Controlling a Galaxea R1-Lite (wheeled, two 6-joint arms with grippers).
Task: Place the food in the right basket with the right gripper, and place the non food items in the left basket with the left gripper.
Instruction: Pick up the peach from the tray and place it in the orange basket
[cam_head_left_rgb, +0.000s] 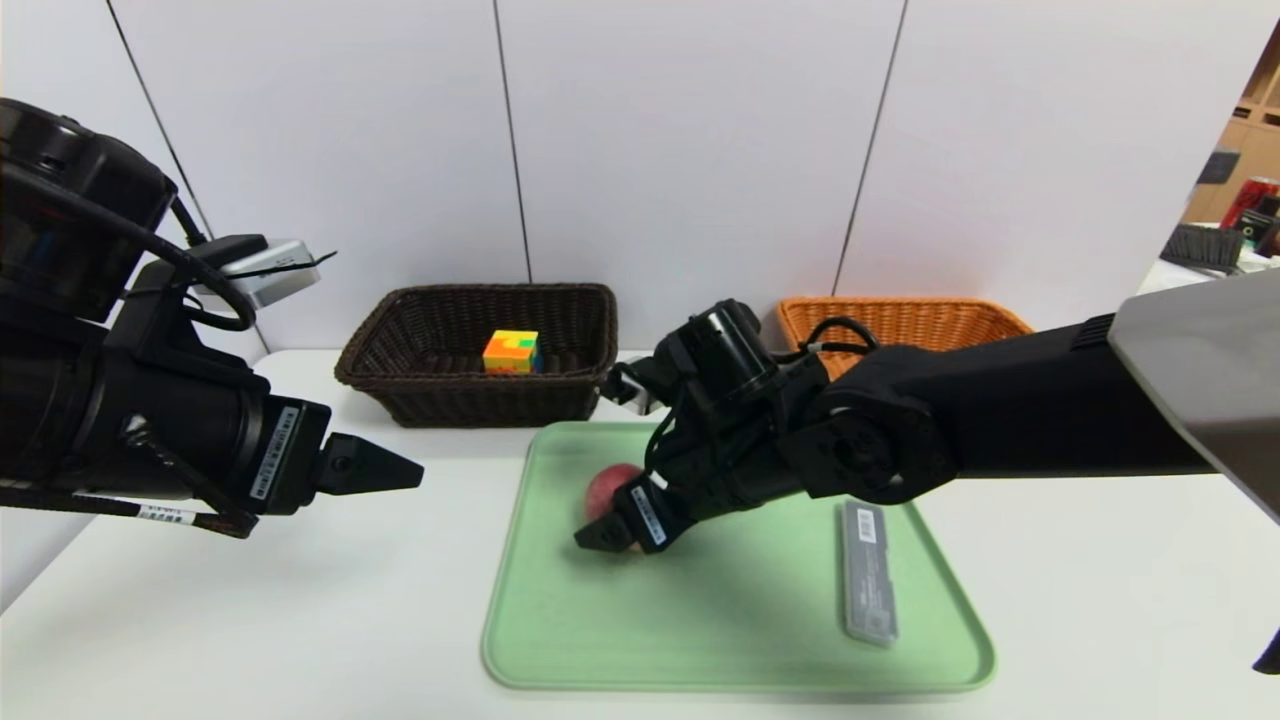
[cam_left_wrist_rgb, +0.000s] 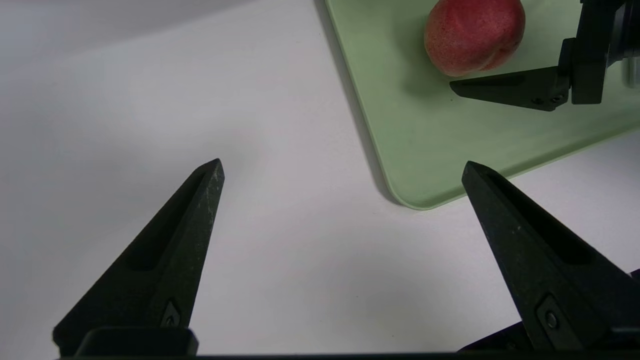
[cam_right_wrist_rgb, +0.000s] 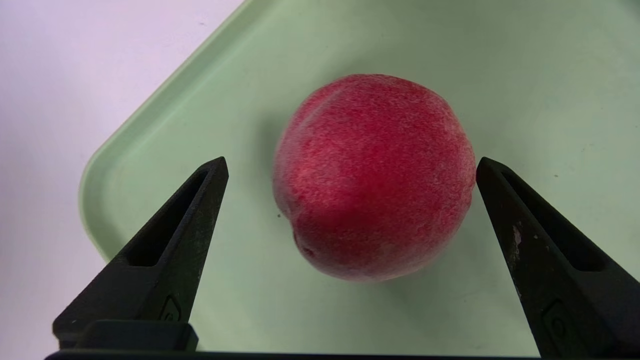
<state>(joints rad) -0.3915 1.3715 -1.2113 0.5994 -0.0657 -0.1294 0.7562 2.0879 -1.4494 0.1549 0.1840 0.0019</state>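
White counter (cam_head_left_rgb: 250, 600) runs from the near edge back to pale wall panels, with a mint-green tray (cam_head_left_rgb: 740, 640) lying on it closest to us. On the tray's right side lies the slim grey case (cam_head_left_rgb: 866, 572). Nearer its left side sits the peach (cam_head_left_rgb: 607, 487), and the right gripper (cam_right_wrist_rgb: 350, 167) is lowered around it, fingers (cam_right_wrist_rgb: 200, 210) spread wide, one on each side, not closed on the fruit (the right wrist view shows a clear gap only on the left; from the head view the arm hides most of the peach). Off to the left, the left gripper (cam_left_wrist_rgb: 342, 167) hovers above bare counter beside the tray's corner, fingers spread and empty. Farther back stand the dark brown basket (cam_head_left_rgb: 440, 395), holding the puzzle cube (cam_head_left_rgb: 510, 352), and the orange-tan basket (cam_head_left_rgb: 900, 318), half hidden behind the right arm.
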